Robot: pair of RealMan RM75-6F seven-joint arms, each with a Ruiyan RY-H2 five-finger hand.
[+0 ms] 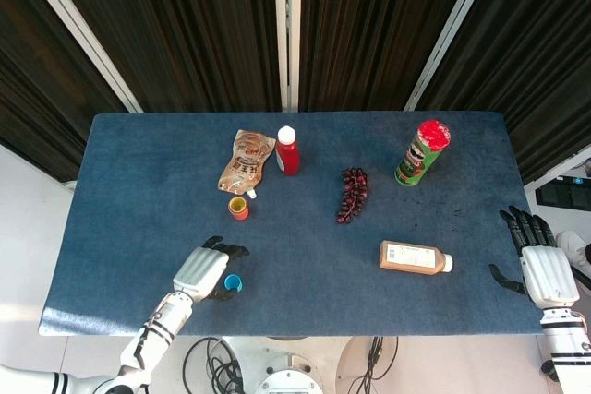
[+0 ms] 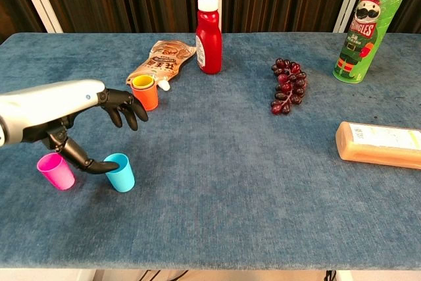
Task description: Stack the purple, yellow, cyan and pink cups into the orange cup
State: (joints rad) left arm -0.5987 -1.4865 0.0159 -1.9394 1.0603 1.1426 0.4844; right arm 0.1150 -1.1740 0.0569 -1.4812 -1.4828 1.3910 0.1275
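Note:
The orange cup (image 2: 146, 97) stands by the snack pouch with the yellow cup (image 2: 142, 82) nested in it. No purple cup shows in either view. Near the table's front left stand the cyan cup (image 2: 119, 172) and, to its left, the pink cup (image 2: 56, 170), both upright. My left hand (image 2: 72, 113) hovers over these two with its fingers (image 2: 123, 107) spread above the cyan cup and its thumb reaching to that cup's left side; it holds nothing. In the head view this hand (image 1: 203, 270) hides the pink cup. My right hand (image 1: 545, 269) is open at the table's right edge.
A red ketchup bottle (image 2: 208, 31) and a snack pouch (image 2: 164, 57) stand behind the orange cup. Grapes (image 2: 287, 85) lie mid-table, a green Pringles can (image 2: 358, 27) stands back right, and a juice bottle (image 2: 381, 144) lies on its side at right.

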